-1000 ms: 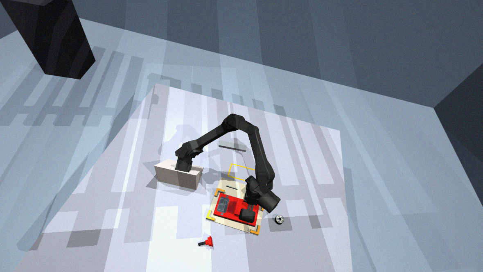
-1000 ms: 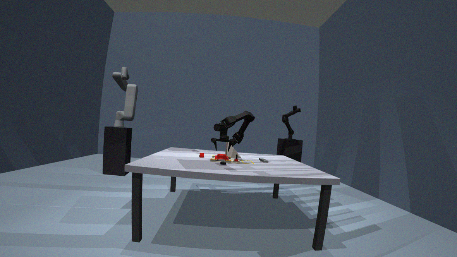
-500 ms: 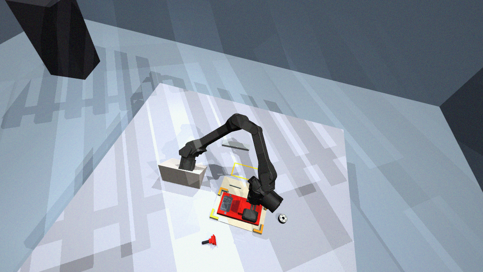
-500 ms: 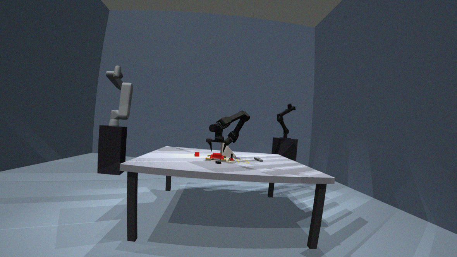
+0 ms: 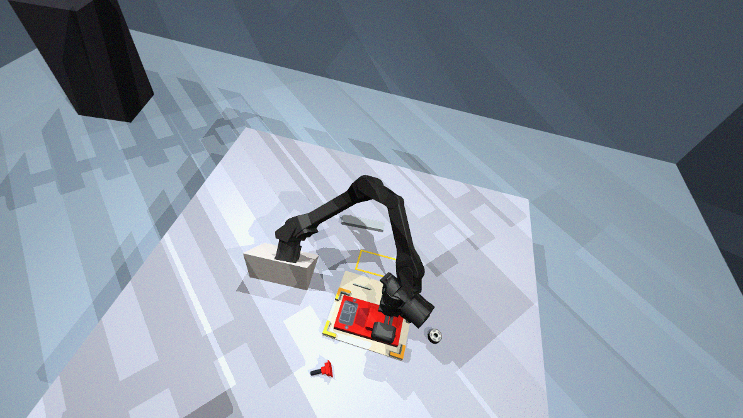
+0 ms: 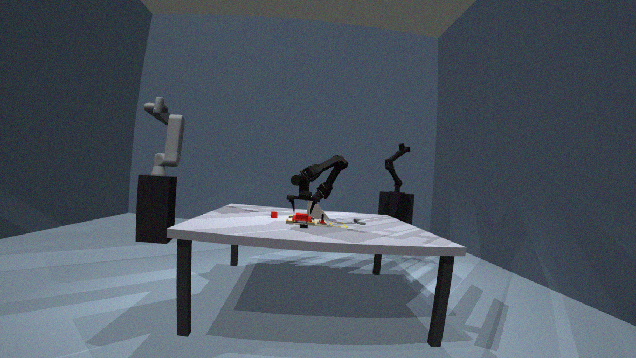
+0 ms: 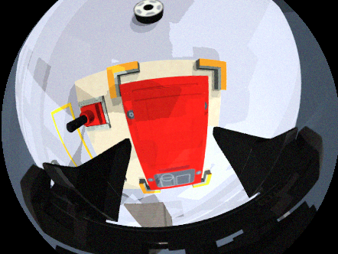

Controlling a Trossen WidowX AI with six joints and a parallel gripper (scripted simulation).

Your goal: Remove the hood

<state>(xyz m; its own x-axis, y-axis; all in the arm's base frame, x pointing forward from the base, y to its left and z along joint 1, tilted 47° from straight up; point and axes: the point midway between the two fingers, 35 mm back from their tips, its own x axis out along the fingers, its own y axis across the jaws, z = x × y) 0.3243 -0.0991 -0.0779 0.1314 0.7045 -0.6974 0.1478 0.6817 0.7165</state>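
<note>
The toy car (image 5: 345, 325) (image 7: 177, 178) is red with a grey panel at one end and lies on a cream board (image 5: 358, 280) (image 7: 172, 69) between corner brackets. Its hood appears to be the raised red part (image 5: 373, 323) (image 6: 303, 217) (image 7: 164, 118), seated on the car. My gripper (image 5: 388, 318) (image 6: 302, 212) (image 7: 172, 136) is open and empty above the car, with its fingertips on either side of the raised part in the wrist view. The marked area is a yellow outline (image 5: 378, 254) (image 7: 61, 109) beside the board. My arm hides part of it in the top view.
A red piece with a black stem (image 6: 322, 221) (image 7: 92, 116) stands on the board's side near the outline. Another red piece (image 5: 327, 369) (image 6: 274, 214) lies off the board. A wheel (image 5: 434, 334) (image 6: 303, 225) (image 7: 148, 11) and a grey bar (image 5: 362, 223) (image 6: 359, 221) lie on the table.
</note>
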